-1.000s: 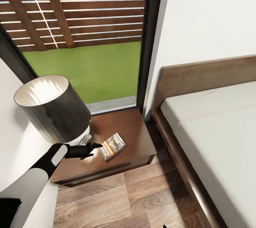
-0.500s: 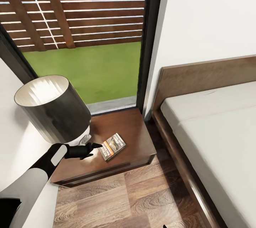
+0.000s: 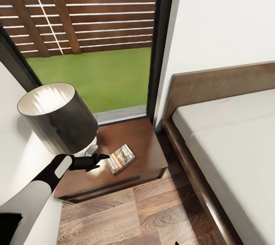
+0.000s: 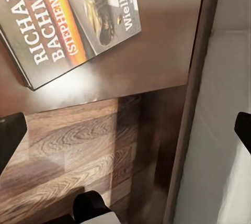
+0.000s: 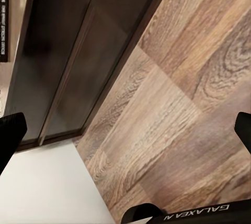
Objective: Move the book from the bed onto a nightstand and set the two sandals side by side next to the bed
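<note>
Head view: left arm w/ black pincer point(image 3: 102, 157) reaches over the nightstand point(image 3: 143, 141), tips just beside the book point(image 3: 120, 158), which lies flat on the glossy dark-brown top, near its front edge. Book sits to the pincer's right, toward the bed point(image 3: 229, 130); its long axis runs diagonally, near corner toward the front edge, far corner toward the bed. Left arm is the nearer one by far.

Left wrist view: book cover point(image 4: 68, 20) close up, dark grey w/ orange band and white lettering, thin paperback, flat and rigid-looking. Both finger tips sit at opposite frame edges, so the pincer is spread wide and holds nothing. Right wrist view: wood-plank floor point(image 5: 178, 109), dark cabinet side; right pincer also spread, nothing between its tips.

Lamp point(image 3: 57, 117) w/ dark drum shade stands at the nightstand's left rear, close behind the arm. Mattress is pale, smooth; frame and headboard dark wood. Tall window point(image 3: 91, 46) shows grass and slatted fence.

Book part looks done; sandals remain, by my judgement.
</note>
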Tool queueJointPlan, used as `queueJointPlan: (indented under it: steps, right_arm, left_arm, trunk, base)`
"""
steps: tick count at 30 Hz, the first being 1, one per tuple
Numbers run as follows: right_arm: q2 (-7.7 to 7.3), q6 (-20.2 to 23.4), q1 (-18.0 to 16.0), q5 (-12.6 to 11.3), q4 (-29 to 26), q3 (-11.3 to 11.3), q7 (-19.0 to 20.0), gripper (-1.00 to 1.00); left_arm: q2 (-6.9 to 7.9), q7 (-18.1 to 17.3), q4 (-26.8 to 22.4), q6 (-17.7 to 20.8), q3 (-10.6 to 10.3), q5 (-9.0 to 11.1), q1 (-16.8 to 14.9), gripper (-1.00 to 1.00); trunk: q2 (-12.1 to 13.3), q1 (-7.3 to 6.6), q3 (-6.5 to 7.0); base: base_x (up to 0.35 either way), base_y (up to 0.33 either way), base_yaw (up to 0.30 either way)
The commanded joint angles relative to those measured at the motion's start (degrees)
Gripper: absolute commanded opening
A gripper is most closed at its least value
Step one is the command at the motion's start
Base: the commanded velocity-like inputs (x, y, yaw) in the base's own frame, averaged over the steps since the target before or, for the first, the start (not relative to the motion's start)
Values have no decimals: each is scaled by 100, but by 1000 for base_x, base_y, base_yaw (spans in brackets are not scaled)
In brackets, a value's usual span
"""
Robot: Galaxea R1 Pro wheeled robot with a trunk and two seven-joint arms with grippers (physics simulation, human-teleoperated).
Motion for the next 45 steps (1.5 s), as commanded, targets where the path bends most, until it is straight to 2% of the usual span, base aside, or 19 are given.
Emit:
queueJointPlan:
  steps: [1, 17, 25, 45]
  right_arm:
    - [-5, -39, -4, -44, 4, 48, 5, 100]
    - [-5, -37, -3, -44, 5, 48, -2, 100]
    - [-5, -35, -4, -44, 4, 48, -2, 100]
    - [-5, -31, -4, -44, 4, 48, -5, 100]
  left_arm:
    - [6, -24, -1, 3, -26, -7, -2, 100]
    - [7, -38, 6, 14, -47, -8, 2, 100]
    - [4, -162, 7, 15, -60, -20, 2, 100]
    - [-2, -234, 18, 16, -63, -43, 2, 100]
  trunk:
    - [-2, 0, 5]
    - [-2, 0, 146]
    - [-2, 0, 211]
    - [-2, 0, 231]
  base:
    - [0, 0, 0]
    - [0, 0, 0]
    - [-1, 0, 0]
    - [-139, 0, 0]
